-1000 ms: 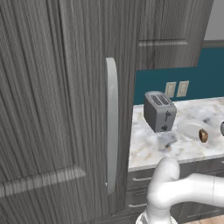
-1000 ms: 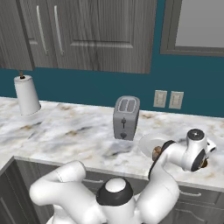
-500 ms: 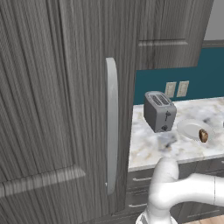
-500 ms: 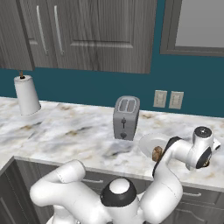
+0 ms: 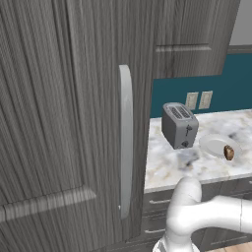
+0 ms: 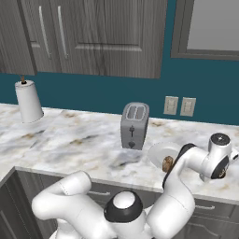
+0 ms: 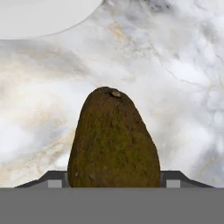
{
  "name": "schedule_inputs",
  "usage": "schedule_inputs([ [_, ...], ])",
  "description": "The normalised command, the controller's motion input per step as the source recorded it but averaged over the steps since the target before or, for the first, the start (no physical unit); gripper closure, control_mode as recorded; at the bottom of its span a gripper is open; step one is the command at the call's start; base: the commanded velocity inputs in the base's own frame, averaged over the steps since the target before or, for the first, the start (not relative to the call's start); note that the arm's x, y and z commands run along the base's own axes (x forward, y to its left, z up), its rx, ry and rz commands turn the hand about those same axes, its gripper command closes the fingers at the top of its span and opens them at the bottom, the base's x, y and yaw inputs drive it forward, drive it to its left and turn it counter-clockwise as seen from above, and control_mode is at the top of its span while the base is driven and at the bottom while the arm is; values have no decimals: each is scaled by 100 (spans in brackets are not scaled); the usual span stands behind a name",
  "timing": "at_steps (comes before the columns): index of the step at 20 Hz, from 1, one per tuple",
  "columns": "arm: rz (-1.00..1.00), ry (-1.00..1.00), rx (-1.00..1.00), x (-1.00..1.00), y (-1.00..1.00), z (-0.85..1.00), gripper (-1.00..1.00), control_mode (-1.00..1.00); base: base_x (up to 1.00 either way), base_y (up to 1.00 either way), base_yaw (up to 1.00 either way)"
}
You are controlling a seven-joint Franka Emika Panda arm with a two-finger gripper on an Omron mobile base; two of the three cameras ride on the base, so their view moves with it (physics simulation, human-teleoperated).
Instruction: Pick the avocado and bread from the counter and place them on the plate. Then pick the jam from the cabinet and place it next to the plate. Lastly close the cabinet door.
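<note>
**Hand view: avocado sits between the fingers**

Your gripper (image 7: 113, 183) has its fingers part closed on either side of the one avocado (image 7: 113, 140), whose broad end lies down at the fingertips and whose stem end points away, along the hand. It looks gripped, though whether it has left the counter (image 7: 183, 87) you cannot tell. The single plate (image 7: 39, 17) lies just beyond the stem end, off to one side and apart from the fruit (so your carry runs forward along that long axis). Right base view shows one brown piece, probably the bread (image 6: 167, 163), already on the plate's near rim, by the one toaster (image 6: 134, 125)
</note>
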Motion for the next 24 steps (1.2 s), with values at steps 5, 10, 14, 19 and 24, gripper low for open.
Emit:
schedule_inputs([
  [5,-22,-6,9,0,11,20,100,-100,0,0,0],
  [10,-22,-9,3,0,13,7,100,-100,0,0,0],
  [14,-16,-14,0,0,13,6,100,-100,0,0,0],
  [19,-13,-16,0,0,25,13,100,-100,0,0,0],
  [24,-10,-10,0,0,41,6,100,-100,0,0,0],
])
